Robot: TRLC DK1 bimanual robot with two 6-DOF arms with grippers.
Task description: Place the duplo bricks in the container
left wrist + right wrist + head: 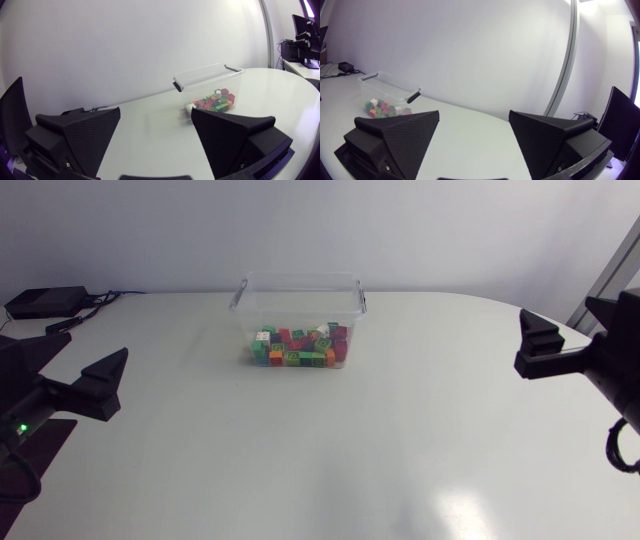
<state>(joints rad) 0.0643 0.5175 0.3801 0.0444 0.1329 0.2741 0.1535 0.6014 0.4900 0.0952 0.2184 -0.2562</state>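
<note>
My left gripper [155, 111] and right gripper [474, 113] hang empty, jaws apart, presumably because the duplo bricks [214, 102] already fill the container [202, 89] ahead.

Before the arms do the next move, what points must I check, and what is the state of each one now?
1. Left gripper open, holding nothing: ok.
2. Right gripper open, holding nothing: ok.
3. Duplo bricks lie inside the container: ok.
4. No loose brick on the table: ok, none visible.
5. Container upright, without lid: ok.
</note>
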